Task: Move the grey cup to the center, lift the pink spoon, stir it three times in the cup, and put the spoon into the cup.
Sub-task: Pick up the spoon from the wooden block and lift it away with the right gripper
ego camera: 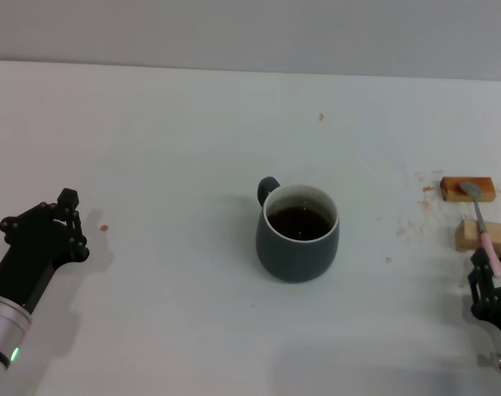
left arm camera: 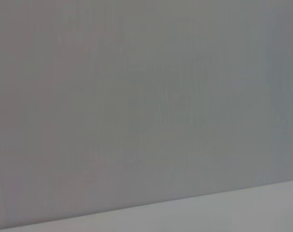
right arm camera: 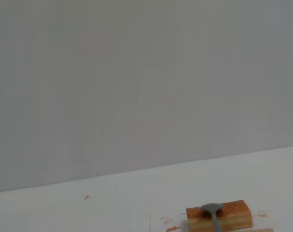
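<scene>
**Desk:** Where do the task's things lie?

**Photographer:** The grey cup point(ego camera: 298, 233) stands near the middle of the white table point(ego camera: 167, 132), handle toward the far left, dark liquid inside. The pink spoon point(ego camera: 481, 223) lies at the right edge, propped across two wooden blocks: its grey bowl rests on the far block point(ego camera: 466, 188), its pink handle crosses the near block point(ego camera: 484, 234).

**Desk:** And the pincers?

**Photographer:** The right gripper point(ego camera: 489, 276) sits at the near end of the spoon handle, its dark fingers on either side of the pink tip. Whether they pinch it or merely bracket it, I cannot tell. The left gripper point(ego camera: 68, 216) hovers low over the table well to the cup's left, touching nothing; its fingers look drawn together, though I cannot tell for certain.

**Desk:** The relation that matters next?

**Photographer:** The spoon's long axis runs near to far, almost straight away from the right gripper, bowl pointing to the back wall. The right wrist view confirms it: the bowl point(right arm camera: 212, 210) lies on the far block, stem running toward the camera. The right arm is plainly nearer. Judging by this, the cup is already placed, and lifting the spoon comes next.
</scene>
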Controlling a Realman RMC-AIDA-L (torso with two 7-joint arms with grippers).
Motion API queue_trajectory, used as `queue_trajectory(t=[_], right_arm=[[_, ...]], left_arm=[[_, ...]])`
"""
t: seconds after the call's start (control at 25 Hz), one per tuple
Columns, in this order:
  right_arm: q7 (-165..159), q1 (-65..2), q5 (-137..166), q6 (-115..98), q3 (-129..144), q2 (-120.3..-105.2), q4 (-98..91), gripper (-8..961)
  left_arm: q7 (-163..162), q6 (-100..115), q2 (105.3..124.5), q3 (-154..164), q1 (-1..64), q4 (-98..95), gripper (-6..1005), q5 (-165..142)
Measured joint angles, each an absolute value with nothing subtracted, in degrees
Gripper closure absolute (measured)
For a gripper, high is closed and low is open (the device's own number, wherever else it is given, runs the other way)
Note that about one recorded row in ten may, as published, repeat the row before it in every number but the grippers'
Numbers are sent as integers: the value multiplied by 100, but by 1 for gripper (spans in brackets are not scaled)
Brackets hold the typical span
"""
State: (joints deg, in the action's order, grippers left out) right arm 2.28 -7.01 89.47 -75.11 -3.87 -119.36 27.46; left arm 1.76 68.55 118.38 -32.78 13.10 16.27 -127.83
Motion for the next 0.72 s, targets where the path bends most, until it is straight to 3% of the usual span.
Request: queue_trajectory(t=[0.28, 0.48, 0.72], right_arm=[[229, -692, 8925, -7552, -387, -11953, 2710, 692], [275, -722, 8918, -7518, -391, -11955, 2662, 910], [655, -738, 8913, -7615, -414, -11920, 2857, 917]], left_arm=[[176, 6855, 11838, -3304, 1302, 1625, 1001, -12768], [176, 6855, 11838, -3313, 1301, 1596, 1001, -12766], [176, 6855, 11845, -3310, 1302, 1582, 1001, -12761]])
